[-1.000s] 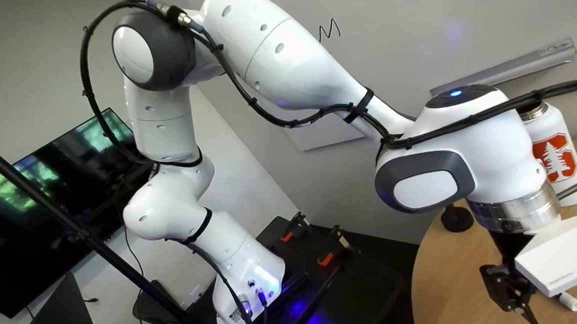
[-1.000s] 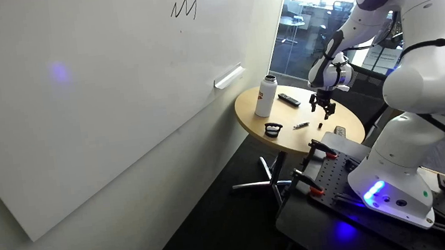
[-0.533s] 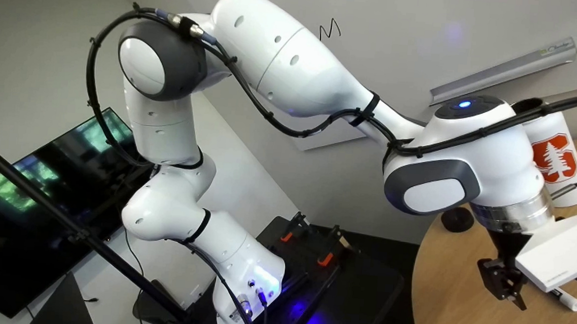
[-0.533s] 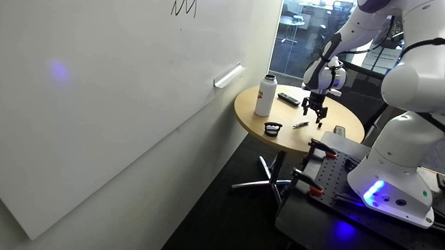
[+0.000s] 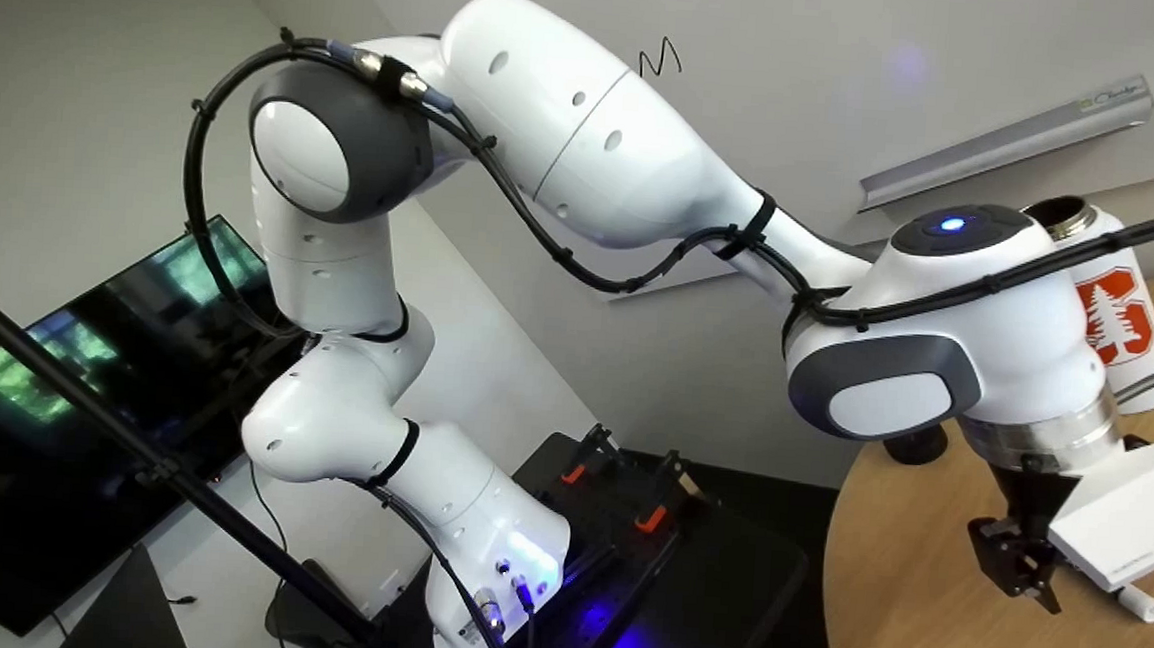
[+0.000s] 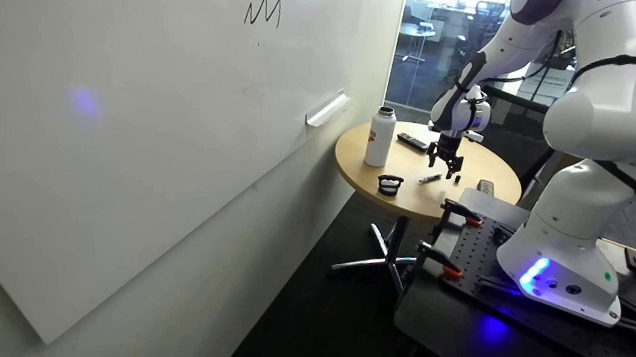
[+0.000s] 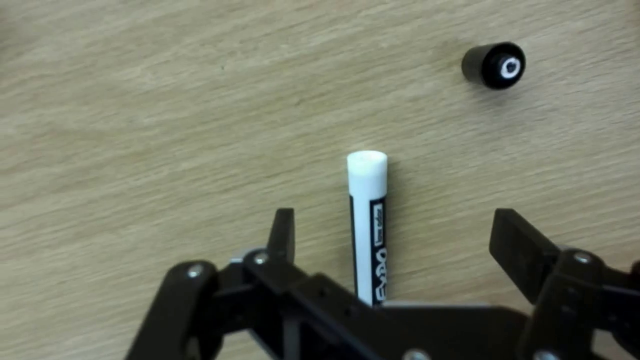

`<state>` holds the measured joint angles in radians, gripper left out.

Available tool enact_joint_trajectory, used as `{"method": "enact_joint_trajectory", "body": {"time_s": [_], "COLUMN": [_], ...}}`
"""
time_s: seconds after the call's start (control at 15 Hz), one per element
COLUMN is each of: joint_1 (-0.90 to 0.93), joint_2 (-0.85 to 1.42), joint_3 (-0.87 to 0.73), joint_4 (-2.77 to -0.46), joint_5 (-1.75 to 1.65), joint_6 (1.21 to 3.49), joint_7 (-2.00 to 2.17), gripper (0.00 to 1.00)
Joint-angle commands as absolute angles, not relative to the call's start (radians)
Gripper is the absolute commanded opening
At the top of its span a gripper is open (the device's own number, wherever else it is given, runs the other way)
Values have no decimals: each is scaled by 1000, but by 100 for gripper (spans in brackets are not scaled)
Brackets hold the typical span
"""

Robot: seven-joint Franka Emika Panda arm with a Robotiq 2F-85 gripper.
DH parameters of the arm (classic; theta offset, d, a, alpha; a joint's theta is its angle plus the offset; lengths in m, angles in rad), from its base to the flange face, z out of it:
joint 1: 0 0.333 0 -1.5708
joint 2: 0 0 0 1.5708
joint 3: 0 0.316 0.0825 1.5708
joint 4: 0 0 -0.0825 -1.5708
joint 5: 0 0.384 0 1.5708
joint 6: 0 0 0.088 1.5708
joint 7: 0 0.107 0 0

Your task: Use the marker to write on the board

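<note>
The Expo marker (image 7: 367, 225) lies flat on the table (image 6: 483, 161), near the middle of the top; in an exterior view it points roughly left to right. Its slim white barrel carries dark stripes, one of them printed with "Expo" in white letters and "low odor". One end is plain white; the opposite end is hidden in the wrist view. The whiteboard (image 6: 139, 152) is a large flat white panel with a thin straight edge, flat against the wall (image 6: 199, 296) to the left of the table. Toward its right side it bears a small black zigzag (image 6: 259, 10), and a violet glow (image 6: 85, 104) shows farther left.
</note>
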<state>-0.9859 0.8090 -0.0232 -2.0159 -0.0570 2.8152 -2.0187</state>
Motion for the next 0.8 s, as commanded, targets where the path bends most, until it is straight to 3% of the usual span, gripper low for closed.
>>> {"method": "enact_joint_trajectory", "body": {"time_s": [0.0, 0.47, 0.53, 0.67, 0.73], "joint_1": [-995, -985, -986, -983, -982], "joint_2": [833, 869, 874, 880, 883], "joint_3": [-13, -18, -17, -17, -18], "joint_4": [-1973, -1922, -1917, -1908, -1903], "joint_5": [-67, -78, -80, -82, -83], "joint_6": [2807, 2787, 2785, 2782, 2778], "joint_7": [-2017, -2017, -2020, -2018, -2017], "gripper": [100, 99, 74, 71, 65]}}
